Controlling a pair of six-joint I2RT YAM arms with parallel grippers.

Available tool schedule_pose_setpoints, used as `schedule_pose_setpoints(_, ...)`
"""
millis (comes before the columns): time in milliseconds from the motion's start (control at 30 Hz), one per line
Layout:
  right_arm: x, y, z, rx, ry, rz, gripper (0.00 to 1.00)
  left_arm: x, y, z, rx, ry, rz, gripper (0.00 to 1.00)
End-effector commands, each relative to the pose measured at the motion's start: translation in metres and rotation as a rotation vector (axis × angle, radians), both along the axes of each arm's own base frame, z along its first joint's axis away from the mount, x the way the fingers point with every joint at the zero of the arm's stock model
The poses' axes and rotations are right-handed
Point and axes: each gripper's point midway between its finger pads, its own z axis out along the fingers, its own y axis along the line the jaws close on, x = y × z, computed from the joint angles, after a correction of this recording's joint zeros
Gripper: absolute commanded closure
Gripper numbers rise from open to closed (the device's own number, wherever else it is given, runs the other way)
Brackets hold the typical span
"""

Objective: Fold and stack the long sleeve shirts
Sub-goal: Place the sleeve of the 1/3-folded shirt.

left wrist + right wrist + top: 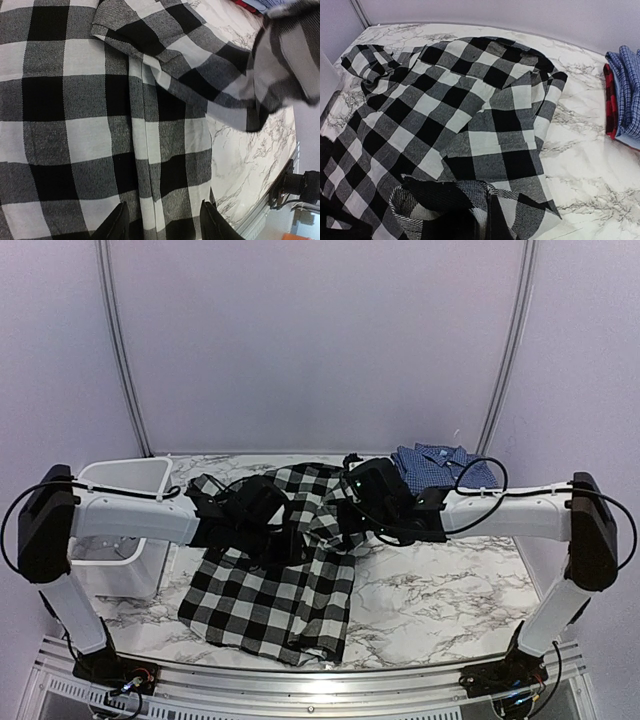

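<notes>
At the middle of the surface you have the black-and-white check shirt (270, 600), spread out. Your right jaws are closed on a raised fold of it. Your left jaws stand half apart just above its cloth, gripping nothing. Near the far right corner rests the blue shirt (440, 465), folded.

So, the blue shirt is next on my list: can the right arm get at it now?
Probably not yet: the right pincer is shut, seemingly on a fold of the black-and-white shirt. Nothing lies between it and the blue shirt, so after letting go, likely yes.
</notes>
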Motion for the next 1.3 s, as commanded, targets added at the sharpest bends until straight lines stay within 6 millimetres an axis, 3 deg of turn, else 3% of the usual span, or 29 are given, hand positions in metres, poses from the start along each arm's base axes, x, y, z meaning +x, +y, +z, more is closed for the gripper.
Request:
schedule_pose_setpoints(0, -0.002, 0.005, 0.019, 0.105, -0.009, -0.043, 1.00, 0.026, -0.023, 0.007, -0.204, 0.055, 0.055, 0.50)
schedule_pose_setpoints(100, -0.003, 0.005, 0.025, 0.124, -0.030, -0.039, 1.00, 0.041, -0.025, 0.005, -0.324, 0.098, 0.125, 0.45)
schedule_pose_setpoints(267, -0.001, 0.011, 0.027, 0.140, -0.026, -0.031, 1.00, 0.068, -0.028, -0.002, -0.319, 0.080, 0.209, 0.43)
schedule_pose_setpoints(333, -0.001, 0.012, 0.031, 0.152, -0.028, -0.029, 1.00, 0.078, -0.023, -0.014, -0.300, 0.106, 0.266, 0.43)
schedule_pose_setpoints(467, -0.001, 0.013, 0.037, 0.184, -0.035, -0.032, 1.00, 0.092, -0.018, -0.041, -0.286, 0.168, 0.344, 0.47)
schedule_pose_setpoints(733, -0.004, 0.013, 0.037, 0.204, -0.029, -0.024, 1.00, 0.122, -0.032, -0.041, -0.305, 0.153, 0.367, 0.57)
schedule_pose_setpoints(1033, -0.002, 0.012, 0.043, 0.190, -0.048, -0.026, 1.00, 0.126, -0.034, -0.062, -0.263, 0.192, 0.381, 0.72)
schedule_pose_setpoints(1267, -0.003, 0.009, 0.038, 0.173, -0.042, -0.030, 1.00, 0.117, -0.019, -0.066, -0.221, 0.198, 0.413, 0.72)
